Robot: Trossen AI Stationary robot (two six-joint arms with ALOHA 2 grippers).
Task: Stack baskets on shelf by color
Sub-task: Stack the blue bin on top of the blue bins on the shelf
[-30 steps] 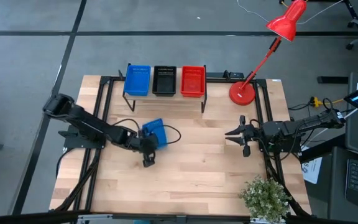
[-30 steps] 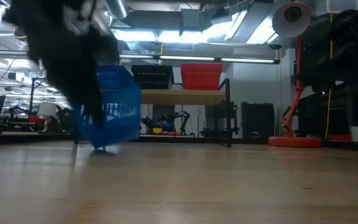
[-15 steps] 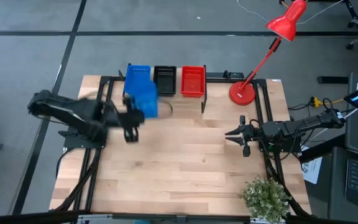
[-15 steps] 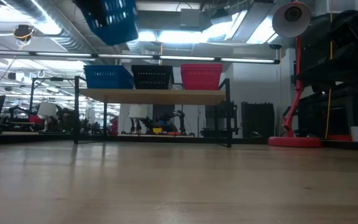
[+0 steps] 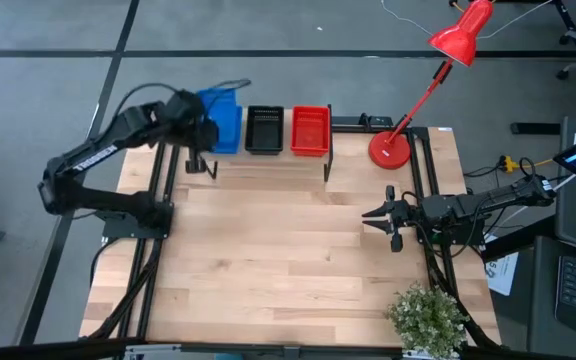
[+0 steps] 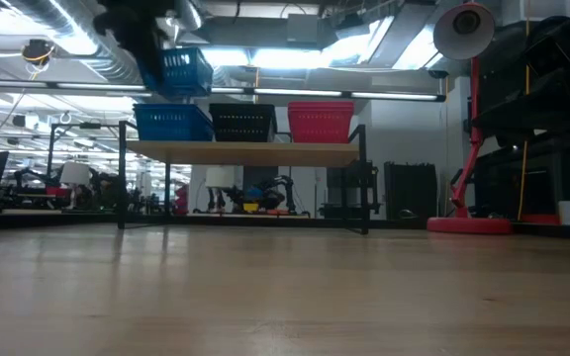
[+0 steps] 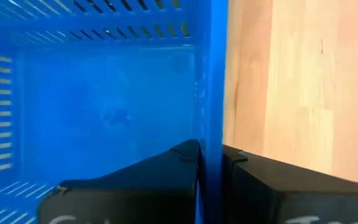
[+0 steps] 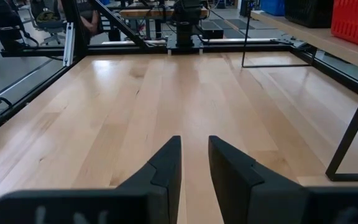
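Baskets on the shelf [image 6: 265,151] at twelve o'clock of the table [image 5: 288,270], taken left to right in the low view: blue basket [image 6: 173,123], black basket [image 6: 242,123], red basket [image 6: 320,122], side by side on the plank, no contents visible in any. Above the leftmost one, apart from it, a second blue basket [image 6: 185,71], carried in the air by the left gripper [image 6: 146,49]. From above, only one blue shape at the shelf's left end, the carried basket [image 5: 220,120] covering the resting one; black [image 5: 264,130] and red [image 5: 310,131] trays open and bare inside. Up close from the left wrist: gripper [image 7: 211,163] pinched tight on the carried basket's blue wall [image 7: 211,93], one finger [image 7: 185,163] inside and one outside, slotted sides and bare floor [image 7: 104,118] in sight, wood just beyond. Waiting at three o'clock, well apart from the shelf: right gripper [image 5: 378,219], fingers [image 8: 166,165] parted with a narrow gap and holding nothing, bare wood ahead. Beside the shelf at one o'clock, a red lamp [image 5: 408,100]; at five o'clock, a small plant [image 5: 426,318]. Against a second ago: carried basket then low near table centre, tilted and close to the boards; half a second ago lifted high near the shelf's left end; now level over the blue basket. Right arm unchanged.
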